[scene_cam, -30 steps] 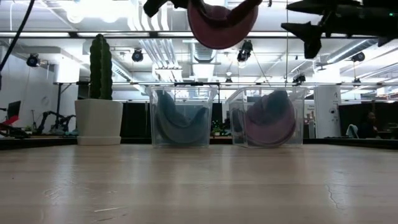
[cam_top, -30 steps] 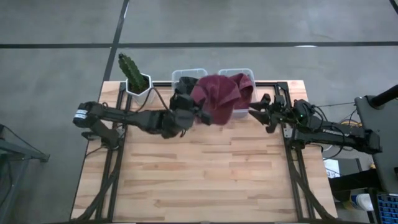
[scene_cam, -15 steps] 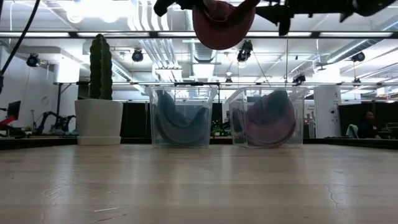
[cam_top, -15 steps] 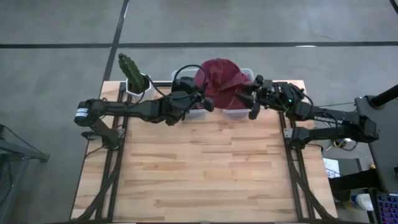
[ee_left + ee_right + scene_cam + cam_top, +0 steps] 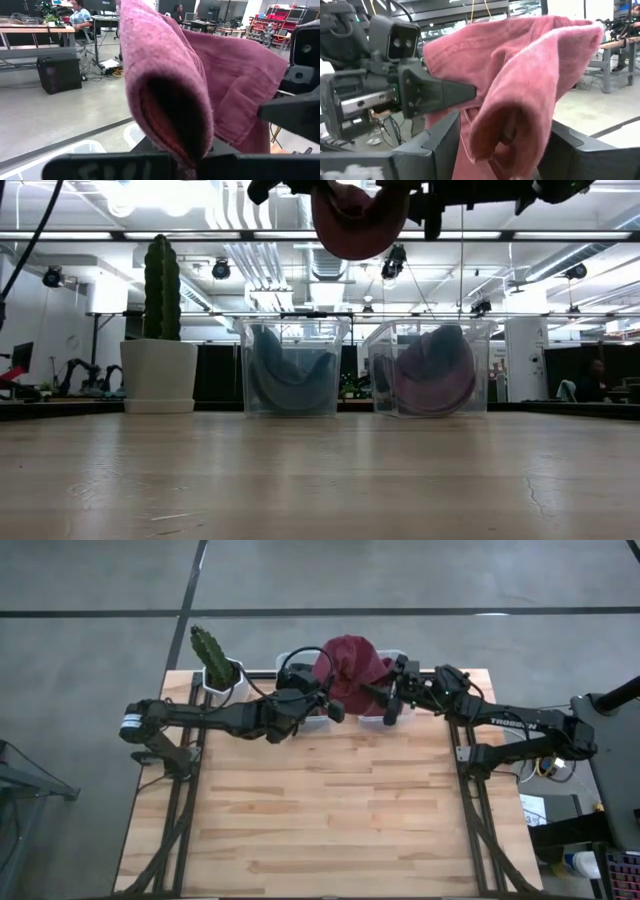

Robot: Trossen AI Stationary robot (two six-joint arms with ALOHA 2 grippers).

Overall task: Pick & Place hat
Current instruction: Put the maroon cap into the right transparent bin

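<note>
Dark-red soft fabric hat [image 5: 352, 668] hangs in the air above the gap between the left-hand bin and the right-hand clear plastic bin [image 5: 431, 367], the one that already has a pinkish hat in it (blue one sits in the clear bin [image 5: 293, 367] beside it, toward the cactus in the white pot [image 5: 214, 664]). Left pincer [image 5: 322, 700] is clamped on the hat's edge, just on the cactus side of that bin. Right pincer [image 5: 389, 705] is on the hat's other side, fingers apart, straddling a hanging fold of the hat without biting on it.

Step looks like a handover or a two-arm drop into the bin. To do it well: close the right pincer on a thick fold, not the loose rim, before the left lets go; get the hat centred over the bin opening so nothing drapes over the wall.

Readable text: "TROSSEN" on the right forearm in the high view. Nothing else legible.
</note>
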